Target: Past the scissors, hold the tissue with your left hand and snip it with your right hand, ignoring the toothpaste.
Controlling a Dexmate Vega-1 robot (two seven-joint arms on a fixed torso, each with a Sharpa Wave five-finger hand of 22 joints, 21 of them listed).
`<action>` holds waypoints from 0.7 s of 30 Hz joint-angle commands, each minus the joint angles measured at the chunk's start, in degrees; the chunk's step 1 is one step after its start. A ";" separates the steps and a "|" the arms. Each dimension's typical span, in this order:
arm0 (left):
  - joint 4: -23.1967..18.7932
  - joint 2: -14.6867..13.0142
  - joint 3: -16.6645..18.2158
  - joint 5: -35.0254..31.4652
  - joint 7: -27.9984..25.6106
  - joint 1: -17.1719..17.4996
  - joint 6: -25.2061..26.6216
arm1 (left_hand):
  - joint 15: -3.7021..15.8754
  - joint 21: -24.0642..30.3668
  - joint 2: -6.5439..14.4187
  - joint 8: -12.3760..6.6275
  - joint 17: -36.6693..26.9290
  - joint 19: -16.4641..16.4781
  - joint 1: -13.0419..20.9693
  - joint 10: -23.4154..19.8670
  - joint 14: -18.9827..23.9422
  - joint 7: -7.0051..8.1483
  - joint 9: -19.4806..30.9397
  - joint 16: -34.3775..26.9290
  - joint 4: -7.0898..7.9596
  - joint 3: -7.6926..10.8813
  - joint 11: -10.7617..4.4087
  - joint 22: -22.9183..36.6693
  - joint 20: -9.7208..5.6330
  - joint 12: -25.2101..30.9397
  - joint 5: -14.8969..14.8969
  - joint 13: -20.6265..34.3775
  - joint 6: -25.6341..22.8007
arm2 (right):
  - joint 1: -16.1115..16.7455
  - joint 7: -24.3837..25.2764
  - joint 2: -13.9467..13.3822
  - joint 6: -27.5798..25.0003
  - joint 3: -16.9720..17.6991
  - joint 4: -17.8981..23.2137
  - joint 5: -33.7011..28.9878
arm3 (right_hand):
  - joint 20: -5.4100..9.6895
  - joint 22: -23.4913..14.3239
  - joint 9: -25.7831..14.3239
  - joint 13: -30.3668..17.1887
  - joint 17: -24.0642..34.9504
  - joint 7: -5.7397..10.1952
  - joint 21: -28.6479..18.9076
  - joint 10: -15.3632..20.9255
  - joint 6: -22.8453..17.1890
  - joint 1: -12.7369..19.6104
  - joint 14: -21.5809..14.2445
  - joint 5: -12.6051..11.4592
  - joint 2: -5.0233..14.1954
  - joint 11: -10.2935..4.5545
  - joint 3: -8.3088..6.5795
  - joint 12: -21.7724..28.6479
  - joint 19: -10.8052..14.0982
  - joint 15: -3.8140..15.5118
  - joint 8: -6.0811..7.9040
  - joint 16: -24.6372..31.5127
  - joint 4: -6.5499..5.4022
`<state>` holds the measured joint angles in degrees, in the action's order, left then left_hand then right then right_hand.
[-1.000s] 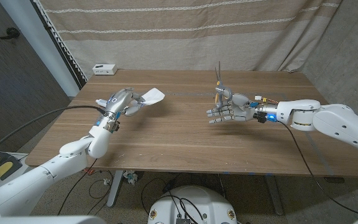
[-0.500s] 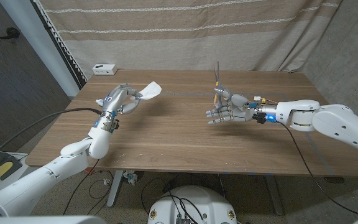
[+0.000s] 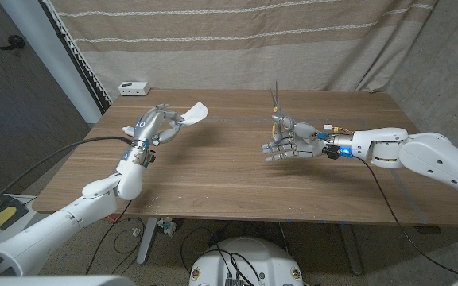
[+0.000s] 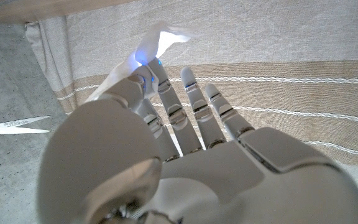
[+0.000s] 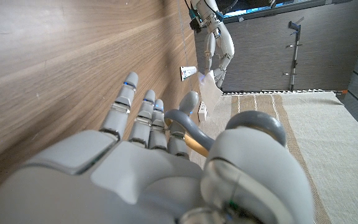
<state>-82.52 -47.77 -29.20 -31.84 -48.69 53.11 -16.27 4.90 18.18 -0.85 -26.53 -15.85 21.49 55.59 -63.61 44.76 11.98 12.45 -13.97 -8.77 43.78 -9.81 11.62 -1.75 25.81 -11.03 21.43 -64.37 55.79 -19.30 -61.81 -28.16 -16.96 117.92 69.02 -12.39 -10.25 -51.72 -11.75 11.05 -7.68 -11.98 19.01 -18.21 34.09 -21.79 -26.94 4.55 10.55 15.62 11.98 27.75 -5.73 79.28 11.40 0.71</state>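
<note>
Head view confirms the change I need: against the frames from a second ago, my left hand (image 3: 156,125) has lifted the tissue (image 3: 195,113) higher off the table (image 3: 229,175) and carried it slightly toward the far edge, while my right hand (image 3: 286,140) has kept its station. I judge this as presentation of the tissue for the cut; the two hands are still well apart, so closing that gap is the outstanding step.

Left hand: the tissue is pinched at the fingertips (image 4: 143,73), thumb against a finger, with the other fingers extended alongside. The sheet projects beyond the fingertips, away from the arm, toward the right hand's side.

Right hand: fingers threaded through the grey handles of the scissors (image 3: 278,107), which it grips. The blades stand upright above the hand. In the left wrist view the blades (image 4: 14,127) appear slightly parted, ready to snip. The remaining fingers spread forward below the handles, clear of the table.

Toothpaste: I cannot identify it in these frames.
</note>
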 commanded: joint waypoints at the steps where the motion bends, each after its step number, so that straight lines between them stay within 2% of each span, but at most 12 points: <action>1: 1.55 1.40 -1.25 -0.91 -0.53 -2.18 -0.91 | 8.39 0.06 -0.43 -0.38 -0.34 0.33 0.36 -2.92 0.07 0.06 0.22 0.15 0.00 0.54 -2.33 0.25 0.01 -0.13 -0.27 0.14 0.46 | -1.03 -1.37 -0.29 -1.44 -1.20 0.46 0.22 | -0.02 -0.27 0.09 -0.08 0.15 -0.45 0.30 -0.39 0.17 0.28 0.11 -0.06 0.44 0.07 0.07 -0.37 0.44 0.11 -0.14 -0.04 0.45; 9: 2.34 1.53 -2.91 -4.10 -1.60 -4.36 -1.19 | 8.19 -0.06 -0.42 -0.35 -0.50 0.03 -0.16 -2.52 -0.05 0.12 0.31 0.48 0.48 1.10 -2.33 0.31 0.42 -0.36 -0.49 0.32 1.21 | -3.98 -3.93 -0.38 -5.32 -4.40 0.40 -0.51 | -0.02 -0.27 0.27 -0.06 0.15 -0.51 0.33 -0.50 0.17 0.25 0.17 -0.03 0.38 0.28 0.12 -0.35 0.47 0.21 -0.15 -0.06 0.49; 21: 3.98 2.18 -4.99 -6.62 -3.21 -7.23 -1.47 | 8.24 -0.09 -0.37 -0.42 -0.71 -0.08 -0.37 -1.84 -0.24 0.18 0.46 0.79 0.69 1.69 -2.38 0.38 0.67 -0.63 -0.87 0.60 1.82 | -6.91 -5.53 -1.00 -8.65 -6.93 0.72 -2.39 | -0.04 -0.27 0.27 -0.03 0.15 -0.92 0.37 -0.74 0.42 0.09 0.24 0.01 0.32 0.59 0.20 -0.37 0.49 -0.08 -0.10 -0.05 0.50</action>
<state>-79.71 -46.06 -32.49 -36.38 -50.90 48.19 -17.53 4.90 18.19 -1.53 -26.57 -16.38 21.27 54.91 -63.79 44.75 12.16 12.70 -13.52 -8.14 44.88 -10.04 11.87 -1.53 25.37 -11.32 21.68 -62.85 51.40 -23.15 -62.48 -33.83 -21.57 118.53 67.97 -12.39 -10.25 -51.33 -11.75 11.05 -7.99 -11.65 18.40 -17.90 34.09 -21.79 -26.94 4.55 11.16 15.83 11.65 27.75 -5.73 79.17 11.40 0.91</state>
